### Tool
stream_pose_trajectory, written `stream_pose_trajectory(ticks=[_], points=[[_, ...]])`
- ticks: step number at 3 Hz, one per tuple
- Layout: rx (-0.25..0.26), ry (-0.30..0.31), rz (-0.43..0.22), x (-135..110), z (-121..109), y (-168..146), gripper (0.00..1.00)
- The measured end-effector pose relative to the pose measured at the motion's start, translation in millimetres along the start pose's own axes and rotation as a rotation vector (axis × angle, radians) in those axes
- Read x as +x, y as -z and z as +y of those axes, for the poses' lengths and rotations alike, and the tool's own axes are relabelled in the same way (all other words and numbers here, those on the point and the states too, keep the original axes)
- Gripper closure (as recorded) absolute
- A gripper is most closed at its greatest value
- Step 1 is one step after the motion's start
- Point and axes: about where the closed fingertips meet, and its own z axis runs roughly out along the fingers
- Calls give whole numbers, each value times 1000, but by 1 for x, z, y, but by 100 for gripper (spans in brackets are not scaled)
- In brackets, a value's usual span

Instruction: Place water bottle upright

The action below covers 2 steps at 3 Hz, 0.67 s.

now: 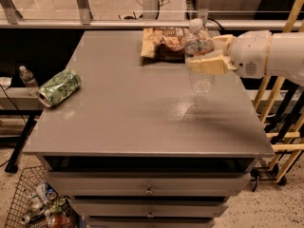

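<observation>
A white robot arm (285, 51) reaches in level from the right edge and ends in a rounded white wrist (249, 56). Its end effector (202, 52) sits over the right rear part of the desk (128, 108), pointing left. Two tan fingers (209, 64), one nearer and one farther, are closed around the upper half of an upright water bottle (200, 82).

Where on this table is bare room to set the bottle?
The wide middle and front of the table, between the can at the left edge and the pincer holding the bottle, is bare. Crowded at back right: bag, bottle, pincer.
</observation>
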Motion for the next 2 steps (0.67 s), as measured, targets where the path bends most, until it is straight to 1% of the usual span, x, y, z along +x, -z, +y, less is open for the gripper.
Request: stream_pose_trajectory(ticks=[1,2], points=[[38,-73,-87,12,-8,3,100],[57,-121,-128,24,-12,2,100]])
